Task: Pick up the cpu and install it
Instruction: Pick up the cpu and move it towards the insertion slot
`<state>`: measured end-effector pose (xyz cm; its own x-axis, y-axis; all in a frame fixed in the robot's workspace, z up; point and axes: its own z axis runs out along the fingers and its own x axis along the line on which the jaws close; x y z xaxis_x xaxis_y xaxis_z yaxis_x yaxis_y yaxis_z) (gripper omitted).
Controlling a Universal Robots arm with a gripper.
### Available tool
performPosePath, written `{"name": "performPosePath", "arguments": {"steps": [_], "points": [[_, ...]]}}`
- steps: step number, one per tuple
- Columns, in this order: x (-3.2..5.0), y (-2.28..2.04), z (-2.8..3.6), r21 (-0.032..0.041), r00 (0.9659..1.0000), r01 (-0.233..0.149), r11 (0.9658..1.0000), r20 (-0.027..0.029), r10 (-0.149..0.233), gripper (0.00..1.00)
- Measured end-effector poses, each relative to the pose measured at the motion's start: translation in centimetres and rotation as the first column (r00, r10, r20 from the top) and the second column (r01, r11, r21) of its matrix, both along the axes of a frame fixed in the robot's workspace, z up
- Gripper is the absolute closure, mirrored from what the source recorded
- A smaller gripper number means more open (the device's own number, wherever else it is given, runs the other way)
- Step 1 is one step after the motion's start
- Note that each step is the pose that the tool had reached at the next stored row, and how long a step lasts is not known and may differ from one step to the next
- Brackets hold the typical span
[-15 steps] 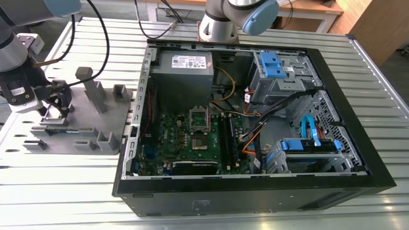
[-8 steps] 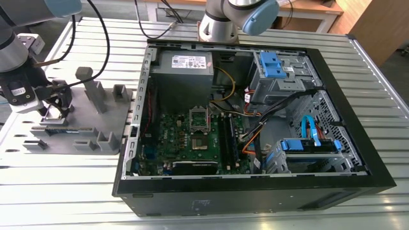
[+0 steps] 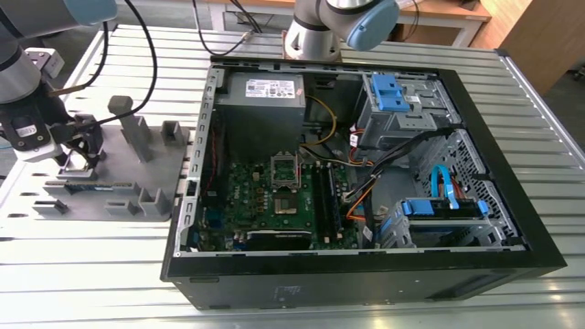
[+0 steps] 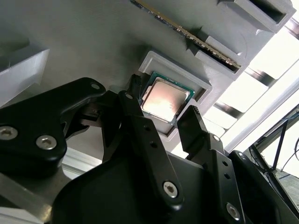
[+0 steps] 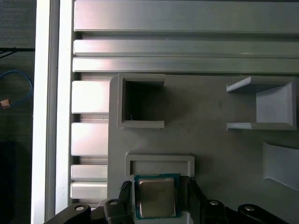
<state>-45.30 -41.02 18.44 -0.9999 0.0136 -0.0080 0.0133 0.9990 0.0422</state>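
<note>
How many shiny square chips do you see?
1. The cpu lies in a pocket of the grey holder, between the open gripper's two fingers. I see no other, though the computer case might hide one.

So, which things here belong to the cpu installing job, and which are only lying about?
Job: small square silver-topped cpu in its grey tray nest; black two-finger gripper straddling it, open; silver socket frame on green motherboard.
Lying about: long dark memory stick; blue drive brackets; grey power supply.
</note>
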Motion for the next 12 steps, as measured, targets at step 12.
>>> {"name": "performPosePath", "arguments": {"steps": [12], "points": [[0.0, 0.0, 0.0, 0.0001, 1.0, 0.0, 1.0, -0.0048, 0.0, 0.41]]}}
